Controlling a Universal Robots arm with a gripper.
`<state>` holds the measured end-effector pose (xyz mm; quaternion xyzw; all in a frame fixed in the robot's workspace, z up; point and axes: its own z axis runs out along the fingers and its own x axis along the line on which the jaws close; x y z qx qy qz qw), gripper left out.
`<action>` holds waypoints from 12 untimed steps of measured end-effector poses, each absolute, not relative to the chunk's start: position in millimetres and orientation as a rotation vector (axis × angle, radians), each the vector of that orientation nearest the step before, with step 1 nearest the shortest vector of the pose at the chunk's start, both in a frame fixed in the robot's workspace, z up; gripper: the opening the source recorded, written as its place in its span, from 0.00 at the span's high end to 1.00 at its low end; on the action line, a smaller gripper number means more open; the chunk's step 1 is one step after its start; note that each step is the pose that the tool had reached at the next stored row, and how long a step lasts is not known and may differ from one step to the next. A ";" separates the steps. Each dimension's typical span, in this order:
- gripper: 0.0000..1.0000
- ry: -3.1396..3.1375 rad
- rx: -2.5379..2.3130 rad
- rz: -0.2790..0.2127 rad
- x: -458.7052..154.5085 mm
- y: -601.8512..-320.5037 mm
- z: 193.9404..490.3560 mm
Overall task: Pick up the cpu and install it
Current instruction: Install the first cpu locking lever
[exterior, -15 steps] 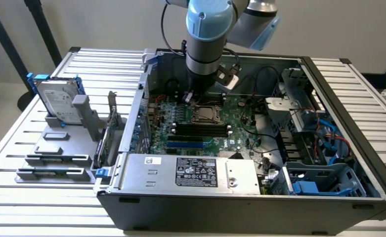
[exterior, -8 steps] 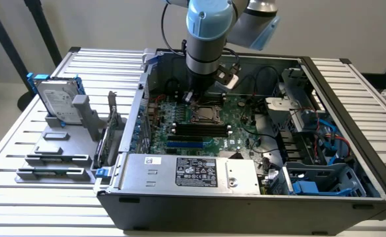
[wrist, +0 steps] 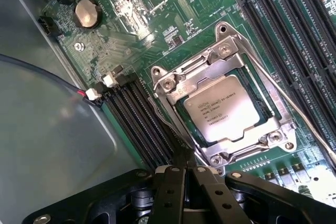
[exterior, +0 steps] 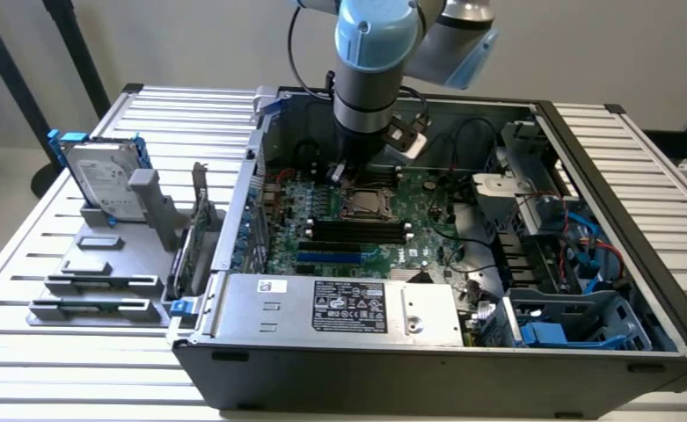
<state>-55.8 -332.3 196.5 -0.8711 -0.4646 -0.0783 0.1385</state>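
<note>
While the open computer case point(exterior: 624, 264) lies on the slatted table point(exterior: 38, 264), the arm point(exterior: 373, 61) reaches down into it over the green motherboard point(exterior: 355, 237). A hard drive with blue rails point(exterior: 99, 180) stands in the grey holder blocks point(exterior: 103, 281) near the table's edge on the exterior view's left. The gripper point(wrist: 188, 174) hangs just above the board beside the socket frame point(wrist: 226, 98), fingers point(wrist: 170, 192) pressed together, holding nothing. The cpu point(wrist: 227, 114) sits flat inside the socket, silver top up, printed text visible; the metal frame borders it on all sides.
</note>
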 end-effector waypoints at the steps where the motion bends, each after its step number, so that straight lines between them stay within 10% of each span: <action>1: 0.89 -1.344 -2.519 -0.226 -55.4 -332.3 196.4; 12: 0.89 -1.344 -2.520 -0.224 -50.9 -332.3 193.7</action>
